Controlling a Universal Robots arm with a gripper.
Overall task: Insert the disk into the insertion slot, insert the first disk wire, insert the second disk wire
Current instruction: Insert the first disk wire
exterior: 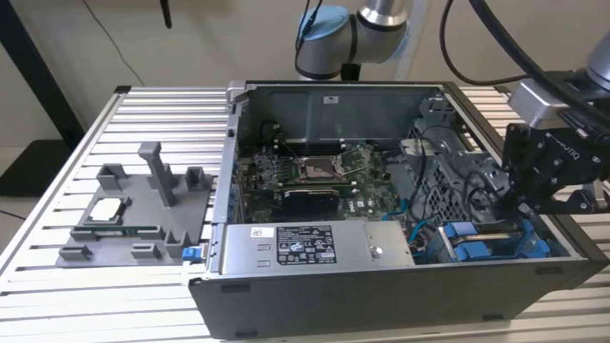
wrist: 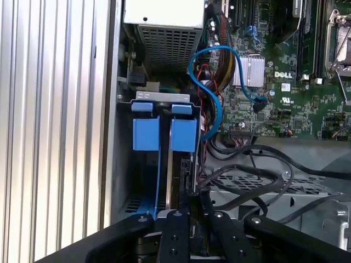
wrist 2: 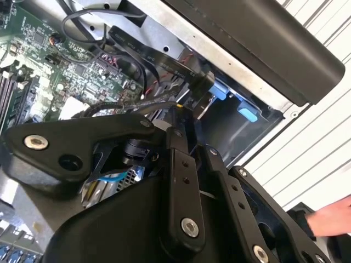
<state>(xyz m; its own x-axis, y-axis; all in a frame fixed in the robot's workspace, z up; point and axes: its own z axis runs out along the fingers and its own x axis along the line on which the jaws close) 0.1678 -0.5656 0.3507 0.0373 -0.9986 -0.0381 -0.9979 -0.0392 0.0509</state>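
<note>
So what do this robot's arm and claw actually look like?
The arm is a silver tube with light-blue joint caps, and black cables loop beside it. The gripper is matte black, built of jointed bars with silver screws, with small white lettering on its body.

The arm (exterior: pixel 376 21) is reaching over from the back toward the exterior view's right, its wrist (exterior: pixel 558 96) is angling downward, and the black gripper (exterior: pixel 522 209) is hanging below it, pointing steeply down and tilting slightly toward the exterior view's left.
</note>
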